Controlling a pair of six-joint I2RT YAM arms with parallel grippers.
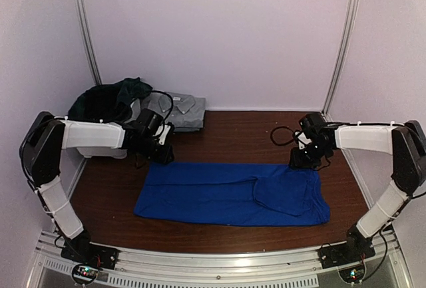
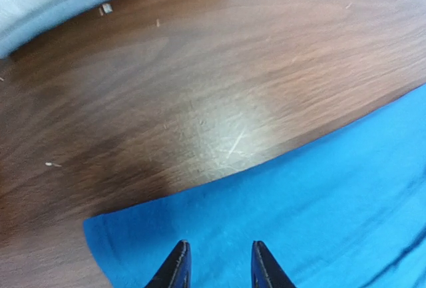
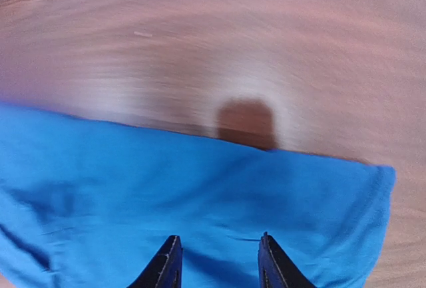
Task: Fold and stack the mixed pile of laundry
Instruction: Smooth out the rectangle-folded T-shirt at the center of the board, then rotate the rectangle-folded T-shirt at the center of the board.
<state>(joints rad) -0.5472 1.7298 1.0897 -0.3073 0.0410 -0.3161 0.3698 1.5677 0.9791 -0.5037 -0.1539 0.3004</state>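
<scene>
The blue T-shirt (image 1: 229, 193) lies flat on the table (image 1: 253, 138)
The left gripper (image 2: 219, 247) hangs over its 10 o'clock corner, the right gripper (image 3: 219, 240) over 2 o'clock, fingers a little apart, holding nothing. Far back at 11 o'clock sit a grey shirt (image 1: 183, 110) and dark green clothes (image 1: 113, 98)

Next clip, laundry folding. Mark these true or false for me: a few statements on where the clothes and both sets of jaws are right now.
1. The blue shirt lies flat on the table. True.
2. The grey shirt lies on the blue shirt. False: it sits folded at the table's back, apart from it.
3. Dark garments are heaped at the back left. True.
4. The right jaws hold the blue shirt up in the air. False: they stand open over its far right corner, and it lies flat.
5. The left jaws are over the grey shirt. False: they are over the blue shirt's far left corner.
</scene>
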